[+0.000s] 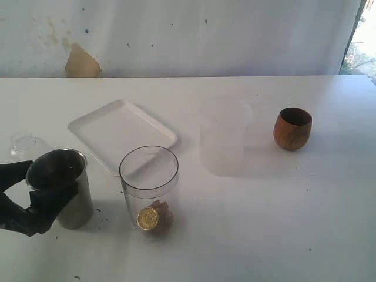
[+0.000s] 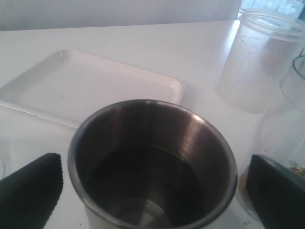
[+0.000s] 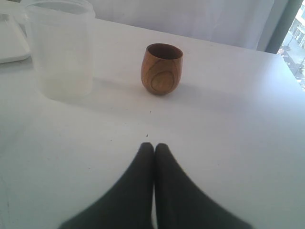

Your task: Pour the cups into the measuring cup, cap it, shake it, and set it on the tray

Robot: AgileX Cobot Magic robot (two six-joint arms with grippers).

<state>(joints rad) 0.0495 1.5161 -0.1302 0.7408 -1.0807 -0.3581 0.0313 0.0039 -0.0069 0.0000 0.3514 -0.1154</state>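
The steel tumbler [image 1: 81, 202] [image 2: 152, 162] stands at the front left of the table, dark inside. My left gripper [image 1: 42, 183] [image 2: 152, 191] is open and straddles it, one finger on each side, with a thin gap at each. Just right of it stands the clear measuring cup [image 1: 148, 188] [image 2: 291, 119], uncapped, with a gold disc and brown bits at its bottom. The white tray [image 1: 120, 132] [image 2: 90, 86] lies behind both. The wooden cup [image 1: 292, 128] [image 3: 162, 69] stands at the far right. My right gripper [image 3: 154, 145] is shut and empty, well above the table short of that cup.
A frosted translucent cup [image 1: 223, 141] [image 2: 257, 62] [image 3: 59, 47] stands mid-table between the tray and the wooden cup. A small clear domed lid [image 1: 23, 142] lies at the left edge behind the left gripper. A wall runs along the table's back.
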